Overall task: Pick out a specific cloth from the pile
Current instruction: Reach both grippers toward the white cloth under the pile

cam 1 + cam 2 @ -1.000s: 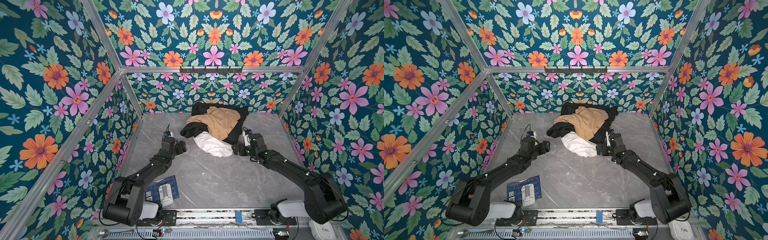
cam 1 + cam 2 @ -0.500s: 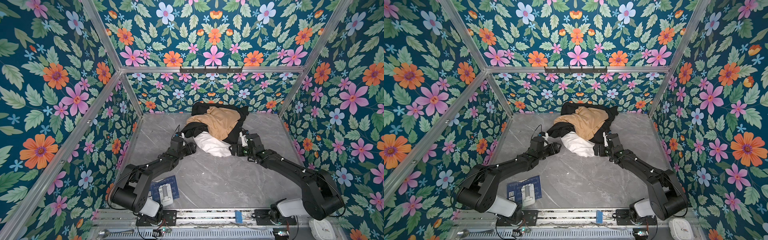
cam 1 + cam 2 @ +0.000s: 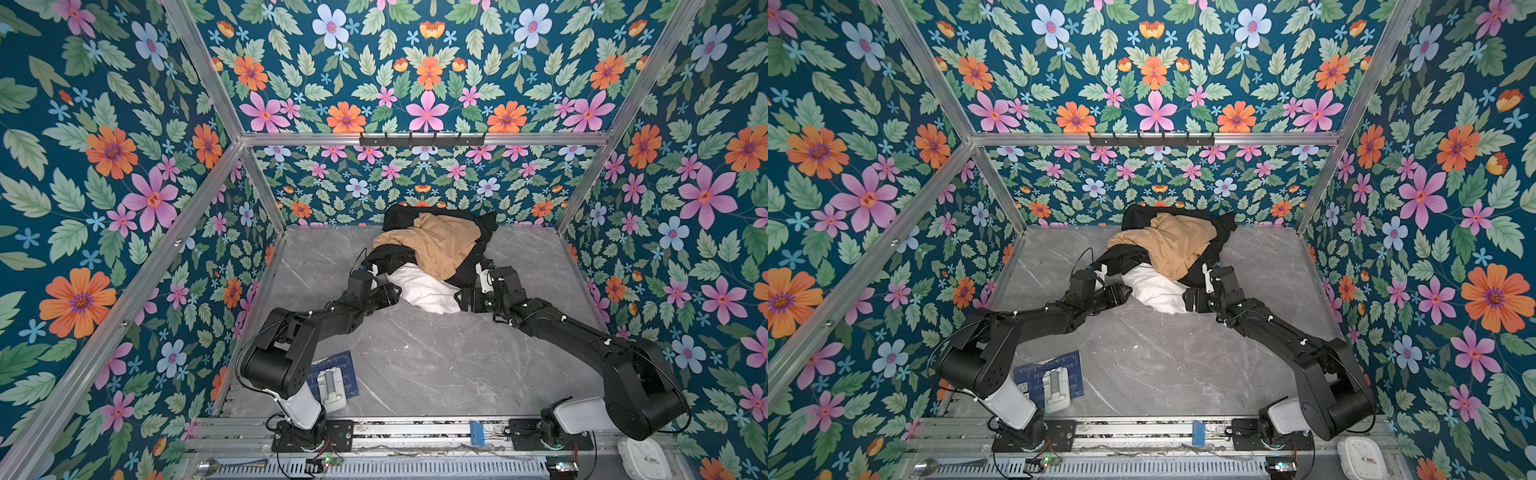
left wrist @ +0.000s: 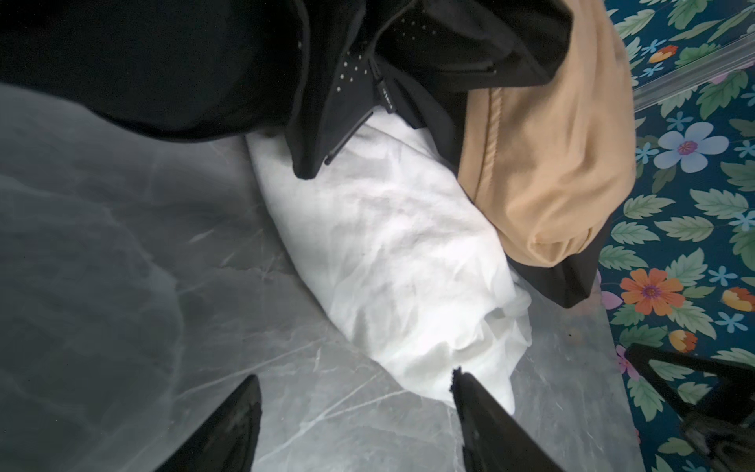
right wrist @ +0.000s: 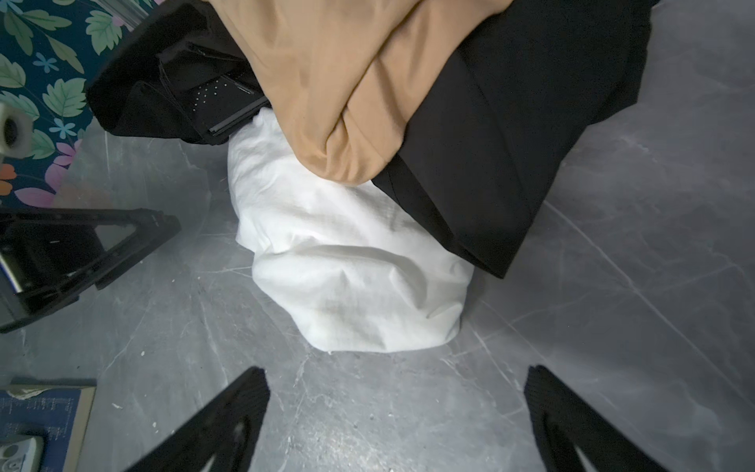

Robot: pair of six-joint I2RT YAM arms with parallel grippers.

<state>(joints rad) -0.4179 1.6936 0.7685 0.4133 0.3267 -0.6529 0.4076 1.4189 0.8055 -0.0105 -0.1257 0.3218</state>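
Though the left claw [image 4: 356, 375] and right claw [image 5: 396, 369] flank the cloth [image 3: 424, 291], both spread, it lies ungripped under the pile [image 3: 436, 243]

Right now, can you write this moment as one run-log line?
phase: pre-grasp | left gripper: open, at cloth edge | right gripper: open, short of cloth | cloth: partly buried in pile

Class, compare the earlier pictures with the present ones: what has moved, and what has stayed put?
The left gripper moved right and down to the wrinkled plain white cloth, jaws open, one fingertip at its edge. The right gripper edged slightly nearer it, open. Nothing is gripped. The pile of tan, black and white fabrics lies unchanged.
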